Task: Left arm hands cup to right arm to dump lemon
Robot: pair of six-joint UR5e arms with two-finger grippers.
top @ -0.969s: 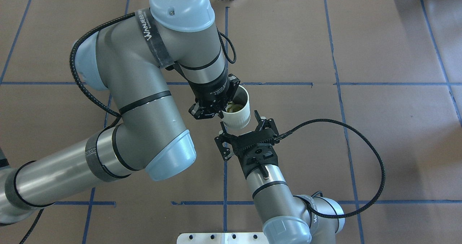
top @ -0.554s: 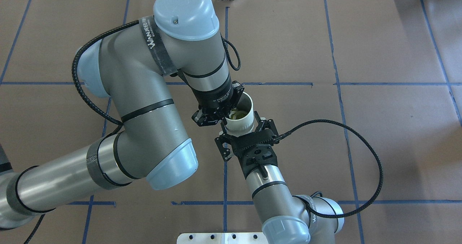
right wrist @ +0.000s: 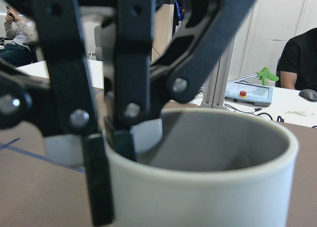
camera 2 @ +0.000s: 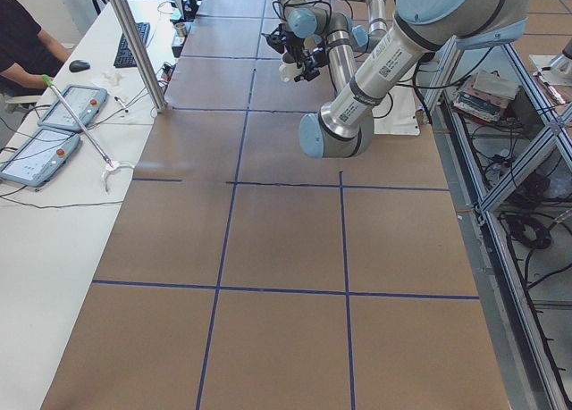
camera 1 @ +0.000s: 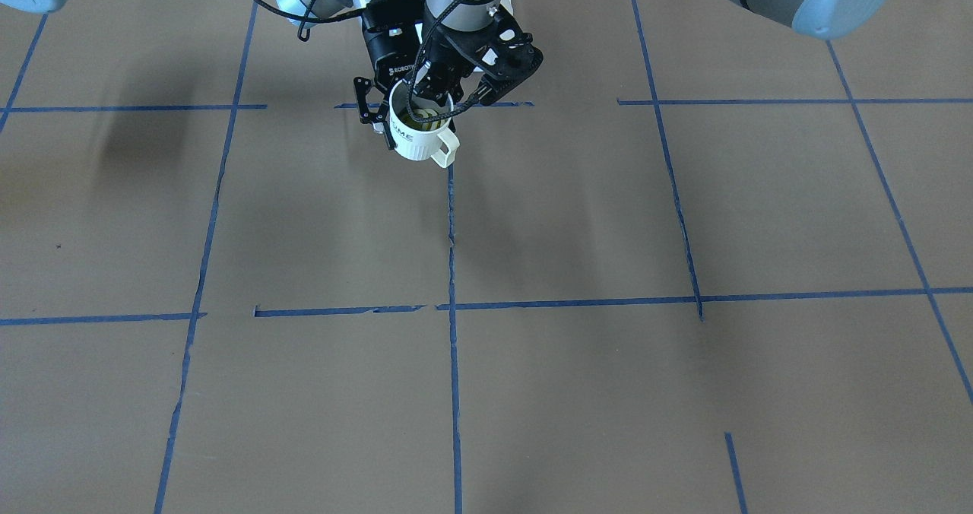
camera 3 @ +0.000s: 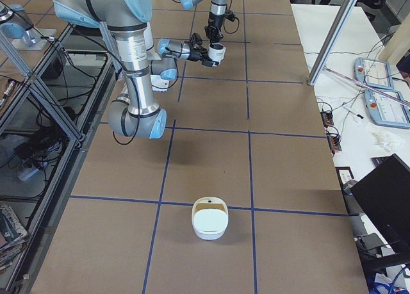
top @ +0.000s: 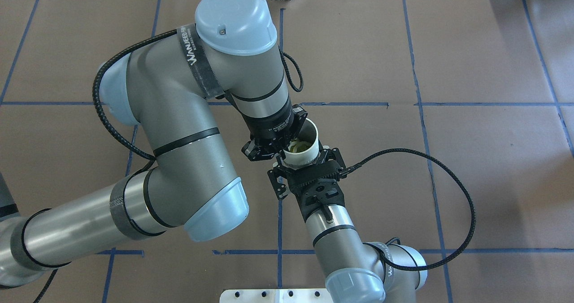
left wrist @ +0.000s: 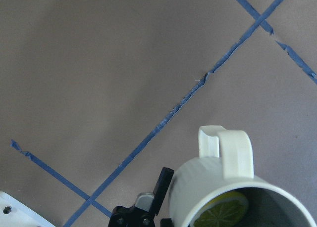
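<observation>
The white ribbed cup (top: 301, 158) hangs upright above the table, handle pointing away from the robot (left wrist: 233, 155). A yellow lemon slice (top: 296, 147) lies inside it and also shows in the left wrist view (left wrist: 221, 214). My left gripper (top: 285, 149), the slim linkage-fingered one, is shut on the cup's rim with one finger inside (right wrist: 133, 88). My right gripper (top: 305, 156), the bulky cabled one, is level and open. Its fingers (top: 278, 160) stand on either side of the cup's body. I cannot tell whether they touch it. The cup also shows in the front view (camera 1: 416, 140).
Brown paper with blue tape lines (top: 350, 104) covers the table. A white rounded container (camera 3: 210, 217) stands far along the table on the robot's right. The right gripper's cable (top: 466, 213) loops out to the right. An operators' bench with tablets (camera 2: 54, 124) borders the far edge.
The left arm has carried the cup toward the robot, bringing it between the right gripper's open fingers. The right arm and its fingers have not moved.
</observation>
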